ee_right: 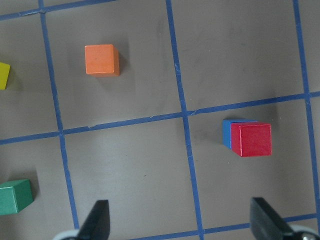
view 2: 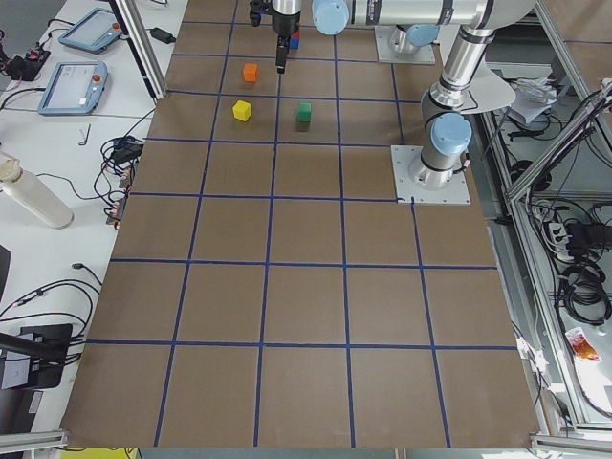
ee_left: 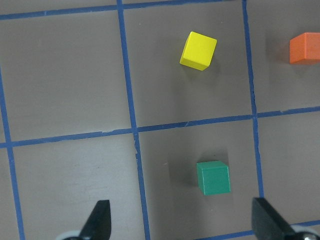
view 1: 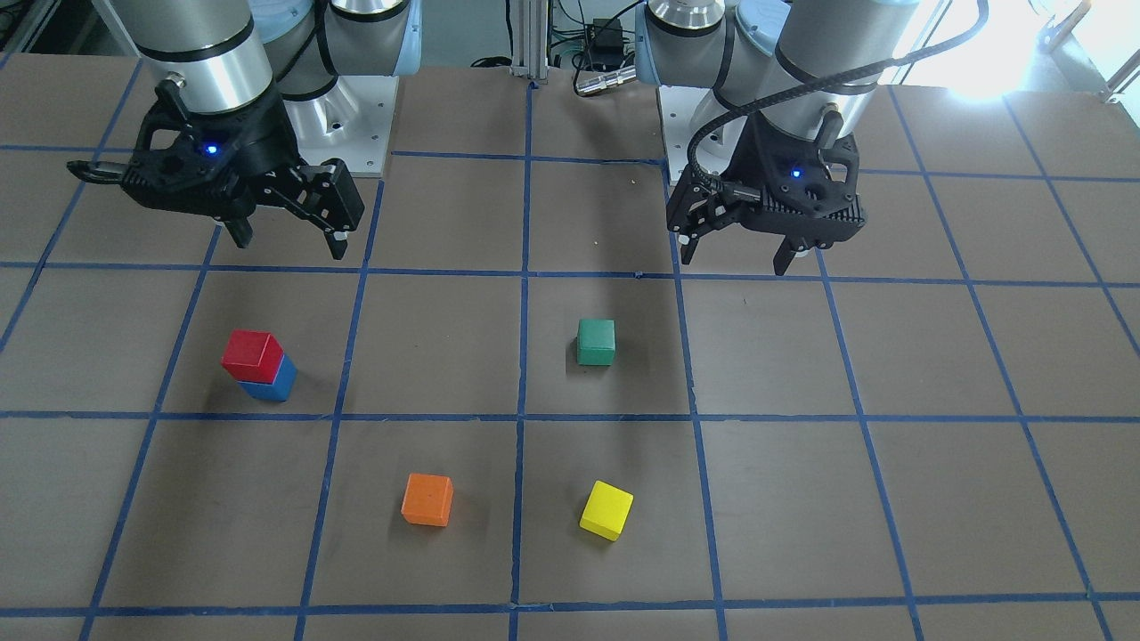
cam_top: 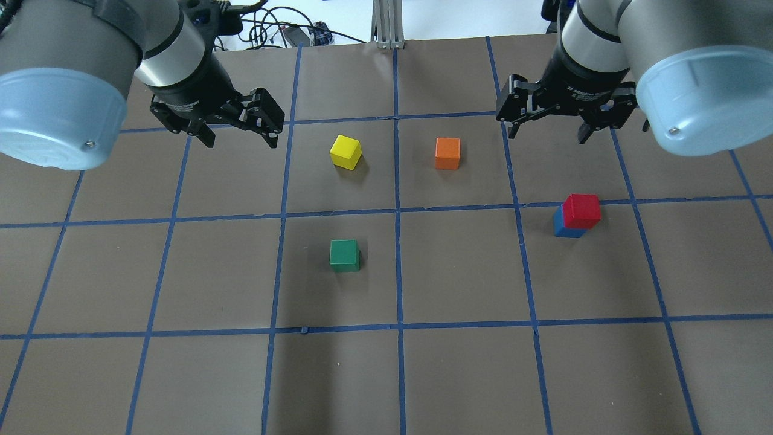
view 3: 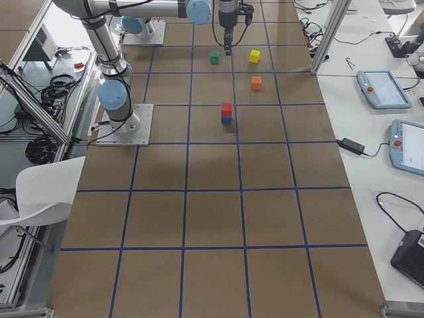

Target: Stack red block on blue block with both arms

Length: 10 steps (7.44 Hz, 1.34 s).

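The red block (view 1: 252, 354) sits on top of the blue block (view 1: 274, 385), slightly offset; the stack also shows in the overhead view, red block (cam_top: 581, 210) over blue block (cam_top: 561, 228), and in the right wrist view, red block (ee_right: 255, 140) over blue block (ee_right: 227, 133). My right gripper (view 1: 290, 242) (cam_top: 549, 135) (ee_right: 181, 220) is open and empty, raised above the table, apart from the stack. My left gripper (view 1: 736, 258) (cam_top: 240, 141) (ee_left: 182, 220) is open and empty, raised on the other side.
A green cube (cam_top: 345, 255) (ee_left: 213, 177), a yellow cube (cam_top: 346, 151) (ee_left: 198, 50) and an orange cube (cam_top: 447, 153) (ee_right: 102, 59) lie apart on the brown table with its blue tape grid (cam_top: 398, 211). Arm bases stand at the robot's edge.
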{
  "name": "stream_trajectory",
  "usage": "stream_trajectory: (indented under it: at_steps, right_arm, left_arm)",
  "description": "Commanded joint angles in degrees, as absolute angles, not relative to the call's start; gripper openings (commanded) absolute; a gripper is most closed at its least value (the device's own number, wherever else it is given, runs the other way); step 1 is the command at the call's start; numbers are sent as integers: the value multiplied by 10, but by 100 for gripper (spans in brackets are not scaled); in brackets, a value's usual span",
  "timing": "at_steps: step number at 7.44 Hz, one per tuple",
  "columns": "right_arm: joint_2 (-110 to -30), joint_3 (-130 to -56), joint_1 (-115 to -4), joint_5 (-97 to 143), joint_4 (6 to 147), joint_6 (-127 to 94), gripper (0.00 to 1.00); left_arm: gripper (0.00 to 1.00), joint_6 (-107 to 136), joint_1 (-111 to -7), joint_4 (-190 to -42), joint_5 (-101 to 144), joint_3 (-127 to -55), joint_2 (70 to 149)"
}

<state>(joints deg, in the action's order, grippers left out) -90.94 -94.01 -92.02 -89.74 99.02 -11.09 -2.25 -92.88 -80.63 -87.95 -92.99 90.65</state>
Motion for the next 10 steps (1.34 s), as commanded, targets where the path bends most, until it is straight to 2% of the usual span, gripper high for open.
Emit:
stream_trajectory:
  at_steps: [1,10]
  right_arm:
    - [-911,-937,-897,-896,966,-118,100]
    - [-911,-928,-899,-889,969,-136,100]
  left_arm:
    - [100,-23,-928,-804,-886,-940,893]
    - [100,-22,-925,-802,-880,-938,906]
